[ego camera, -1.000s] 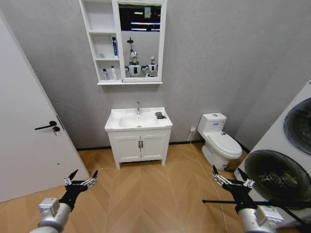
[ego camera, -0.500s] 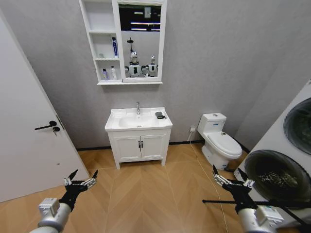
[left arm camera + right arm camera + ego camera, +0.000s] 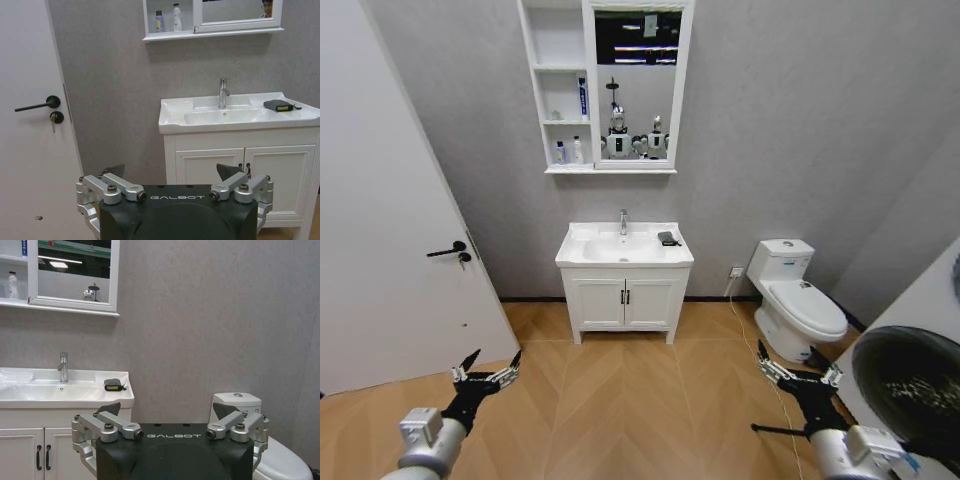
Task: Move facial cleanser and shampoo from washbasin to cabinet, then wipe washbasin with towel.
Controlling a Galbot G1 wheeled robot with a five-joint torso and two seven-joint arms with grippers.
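Robot stands back from the basin (image 3: 624, 246), w/ bare wood floor (image 3: 620, 400) between it and the vanity (image 3: 624, 300). Left gripper (image 3: 486, 372) is low at the near left of head view, fingers spread wide, holding nothing; right gripper (image 3: 798, 371) is low at the near right, fingers also spread, empty. Both are well apart from the basin. In left wrist view the left gripper (image 3: 170, 172) shows its two finger assemblies apart, w/ the vanity seen in the gap; same in right wrist view for the right gripper (image 3: 167, 412), but w/ mostly grey wall in the gap. Basin top is white, chrome tap (image 3: 623, 221) at the back centre. Towel (image 3: 667, 238), a small dark folded cloth, lies on the basin's right rim, beside the bowl, not in it; in left wrist view the towel (image 3: 278, 105) shows a yellowish edge, and in right wrist view the towel (image 3: 114, 384) sits near the basin's right end. Cabinet (image 3: 558, 90) hangs on the wall above the basin, three open shelves left of the mirror (image 3: 637, 85). Blue tube (image 3: 583, 98) stands on the middle shelf; two small bottles (image 3: 569, 151) stand side by side on the bottom shelf, purple one left, white one right. Toilet (image 3: 798, 305) is right of the vanity, door (image 3: 390, 230) w/ black handle at left, dark washer drum (image 3: 910, 385) at near right.
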